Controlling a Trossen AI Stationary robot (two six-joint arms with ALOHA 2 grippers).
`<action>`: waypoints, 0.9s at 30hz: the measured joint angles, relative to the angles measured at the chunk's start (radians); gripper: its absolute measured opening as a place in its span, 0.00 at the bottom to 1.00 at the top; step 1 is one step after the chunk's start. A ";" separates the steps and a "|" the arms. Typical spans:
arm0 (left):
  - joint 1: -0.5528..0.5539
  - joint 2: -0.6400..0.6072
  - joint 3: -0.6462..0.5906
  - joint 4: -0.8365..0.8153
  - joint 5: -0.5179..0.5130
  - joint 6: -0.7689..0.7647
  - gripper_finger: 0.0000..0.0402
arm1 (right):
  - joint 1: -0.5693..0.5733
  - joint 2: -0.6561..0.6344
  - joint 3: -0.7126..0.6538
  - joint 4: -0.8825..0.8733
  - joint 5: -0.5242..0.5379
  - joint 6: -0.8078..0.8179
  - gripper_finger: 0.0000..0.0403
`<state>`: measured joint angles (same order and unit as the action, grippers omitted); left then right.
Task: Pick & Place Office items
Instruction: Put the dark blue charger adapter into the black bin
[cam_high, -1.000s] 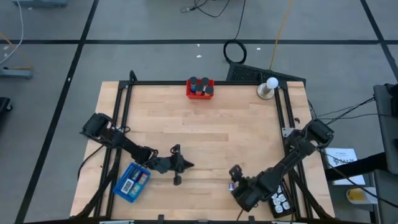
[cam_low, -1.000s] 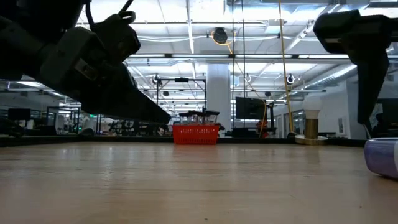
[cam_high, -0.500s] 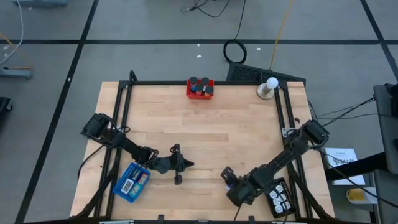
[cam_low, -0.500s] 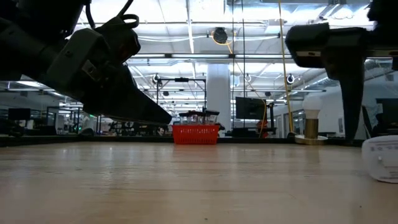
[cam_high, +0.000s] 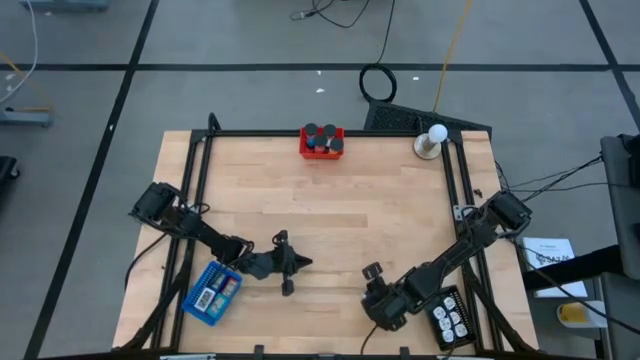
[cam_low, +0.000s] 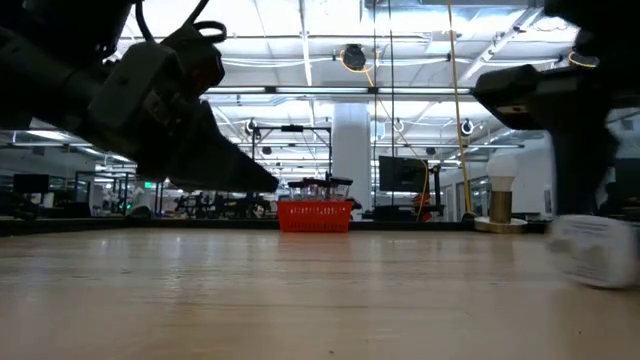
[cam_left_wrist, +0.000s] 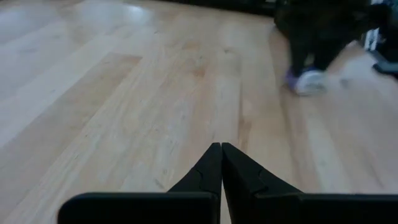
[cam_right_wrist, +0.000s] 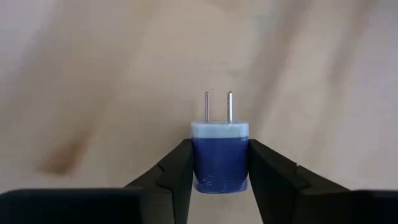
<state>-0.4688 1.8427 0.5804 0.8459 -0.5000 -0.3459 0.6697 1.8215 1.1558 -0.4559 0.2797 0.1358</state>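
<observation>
- We are gripping a small blue plug-in charger block with a pale cap and two metal prongs (cam_right_wrist: 219, 155) in our right gripper (cam_right_wrist: 219, 163); in the right wrist view both dark fingers are pressing against the block's two sides, prongs pointing away from the wrist.
- In the high view our right gripper (cam_high: 380, 298) is sitting over the near right part of the light wooden table (cam_high: 330, 200), so the charger block is just above the boards there, between the blue tray and the power strip and not yet in either of them.
- Our left gripper (cam_left_wrist: 221, 171) is clenched on nothing, its tips touching, and it is waiting over the near left part of the table, just beside the blue plastic tray (cam_high: 212, 292).
- Judging what is done: the blue plastic tray is already holding white-labelled rectangles, the red plastic basket (cam_high: 322, 142) at the far edge is holding black round cylinders (cam_high: 320, 132), and the black thing (cam_high: 448, 318) at the near right corner is a power strip with white outlets.
- Judging what is left: we are seeing no other loose item on the boards, so placing this charger block looks like one of the last steps.
- Which tray it belongs to we cannot tell.
- The white light bulb on its round stand (cam_high: 432, 140) is standing apart at the far right corner.
</observation>
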 joint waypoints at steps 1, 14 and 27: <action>-0.003 0.000 0.000 0.012 -0.003 0.000 0.02 | -0.004 -0.011 -0.016 0.028 0.031 0.017 0.31; 0.038 -0.005 0.077 0.062 0.029 -0.449 0.28 | -0.181 -0.075 -0.415 1.007 0.312 -0.030 0.31; 0.154 -0.005 0.381 -0.476 0.181 -0.665 0.82 | -0.216 -0.064 -0.397 1.067 0.379 -0.203 0.31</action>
<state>-0.3149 1.8379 0.9610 0.3699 -0.3193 -1.0109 0.4532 1.7576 0.7589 0.6114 0.6582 -0.0667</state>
